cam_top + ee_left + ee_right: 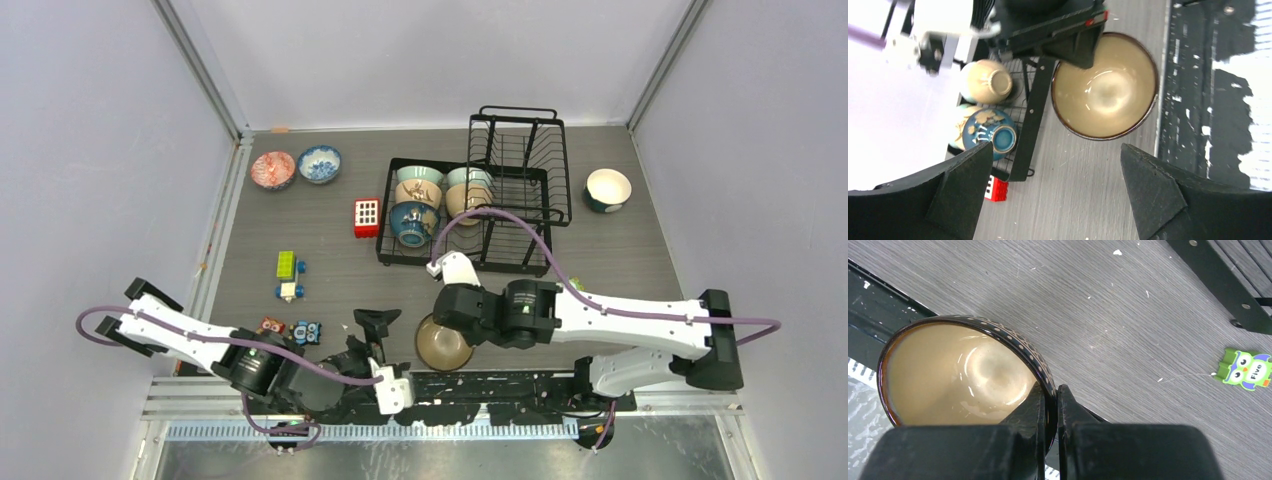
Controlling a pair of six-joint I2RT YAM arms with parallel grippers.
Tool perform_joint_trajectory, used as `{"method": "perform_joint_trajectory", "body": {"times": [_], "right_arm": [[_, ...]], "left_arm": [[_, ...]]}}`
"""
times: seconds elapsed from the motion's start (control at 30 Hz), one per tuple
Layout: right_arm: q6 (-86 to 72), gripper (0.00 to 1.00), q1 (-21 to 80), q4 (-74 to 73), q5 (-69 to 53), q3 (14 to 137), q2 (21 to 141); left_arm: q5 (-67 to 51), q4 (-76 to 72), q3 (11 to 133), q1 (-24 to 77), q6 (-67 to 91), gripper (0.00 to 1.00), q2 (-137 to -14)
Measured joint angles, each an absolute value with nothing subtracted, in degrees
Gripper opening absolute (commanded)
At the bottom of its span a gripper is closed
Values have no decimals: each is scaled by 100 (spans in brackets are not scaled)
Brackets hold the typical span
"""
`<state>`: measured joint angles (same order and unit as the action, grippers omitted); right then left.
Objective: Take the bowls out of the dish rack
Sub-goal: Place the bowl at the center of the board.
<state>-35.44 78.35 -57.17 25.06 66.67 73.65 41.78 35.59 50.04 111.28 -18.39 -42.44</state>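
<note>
My right gripper [456,326] [1050,395] is shut on the rim of a brown bowl [442,344] [963,375] with a tan inside, near the table's front edge. The bowl also shows in the left wrist view [1105,85]. My left gripper [372,330] [1056,146] is open and empty, just left of that bowl. The black dish rack [520,160] [1030,115] holds pale green [420,175], tan [418,193] [988,82] and dark blue [413,222] [985,132] bowls, plus two more [468,190]. A red patterned bowl [273,169], a blue-and-white bowl [320,163] and a cream bowl [608,189] stand on the table.
A red block with white squares [367,217] [996,189] lies left of the rack. Small toy blocks [288,266] and owl blocks [305,332] lie at the left front. A green owl block [1245,370] shows in the right wrist view. The black base strip [500,385] runs along the near edge.
</note>
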Motion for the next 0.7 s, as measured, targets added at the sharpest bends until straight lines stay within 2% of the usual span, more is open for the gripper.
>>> {"method": "perform_joint_trajectory", "body": {"times": [0.2, 0.33, 0.53, 0.7], "right_arm": [[-3721, 1, 7811, -6058, 2762, 6670, 6869], [-3726, 1, 7710, -6718, 3074, 7120, 6665], [-3378, 1, 7133, -7568, 3518, 8884, 6700], [-2816, 1, 5848, -7638, 3839, 10519, 6726]], "left_arm": [[5321, 1791, 4077, 11017, -1638, 100, -4206], [5494, 1299, 4018, 10361, -1048, 100, -4414], [4945, 1721, 4497, 8892, 482, 100, -4587], [4619, 1747, 4556, 8735, 1028, 100, -4545]]}}
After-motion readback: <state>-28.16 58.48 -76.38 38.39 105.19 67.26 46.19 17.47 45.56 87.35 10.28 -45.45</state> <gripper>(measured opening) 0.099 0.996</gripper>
